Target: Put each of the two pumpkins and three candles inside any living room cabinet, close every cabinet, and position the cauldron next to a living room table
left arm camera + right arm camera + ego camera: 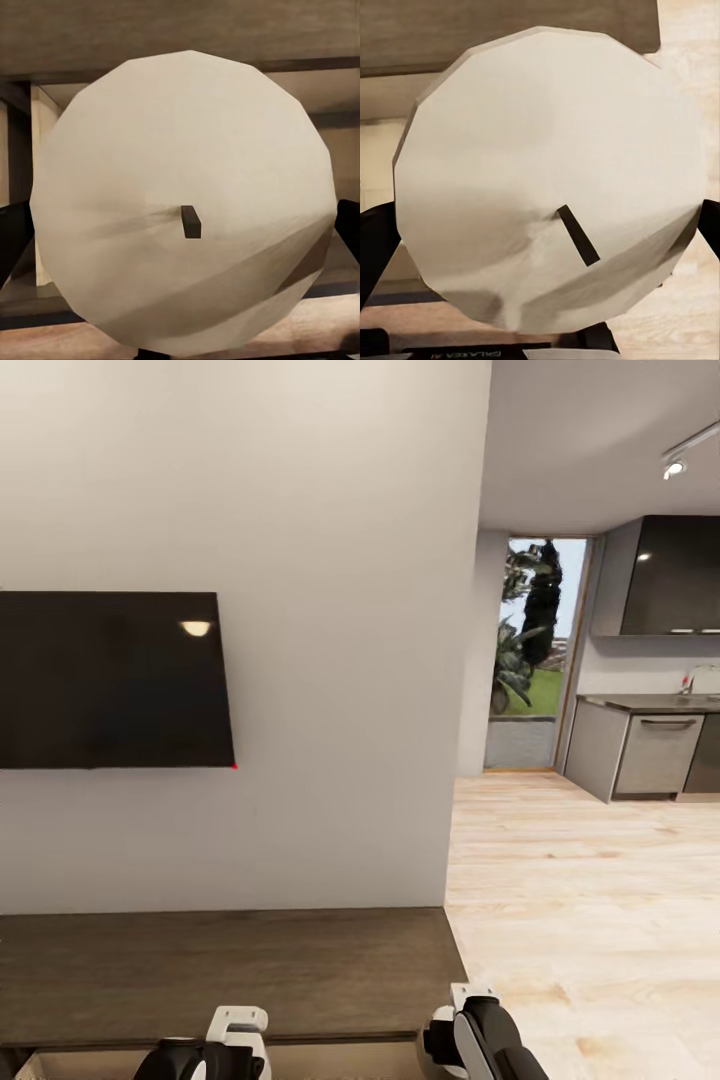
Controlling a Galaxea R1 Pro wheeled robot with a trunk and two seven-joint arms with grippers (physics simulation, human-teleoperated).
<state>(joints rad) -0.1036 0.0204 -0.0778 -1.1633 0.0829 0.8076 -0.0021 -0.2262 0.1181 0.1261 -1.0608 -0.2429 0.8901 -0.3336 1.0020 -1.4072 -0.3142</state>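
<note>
Currently you carry two of the candles, one in each tool. Left wrist view: a squat white candle (pixel 184 202) faces the lens end-on, short dark wick (pixel 191 222) at its middle, dark fingers (pixel 13 240) pressed to its sides, so your left tool (pixel 180 247) is clamped on it. Right wrist view: the second candle (pixel 551 176) sits the same way, wick (pixel 578 235) tilted, dark fingers (pixel 376 251) touching both flanks; the right tool (pixel 547 255) is clamped too.

Behind the left candle you see dark-brown wood and a pale beige interior, which reads as an open drawer of the cabinet (pixel 225 970). In the head view the cabinet's top runs along the wall under a dark screen (pixel 110 680), with a strip of pale interior at the frame's lower edge, just beside both arms. The left tool (pixel 235 1028) and right tool (pixel 462 1015) hang just in front of the unit.

Progress, as I judge it: two candles in hand, close to the drawer, not yet released. Left to do: drop both in, fetch the third candle and both pumpkins, shut every drawer, set the cauldron beside a table in the living room. Whether anything already lies in the drawer, you cannot tell.
</note>
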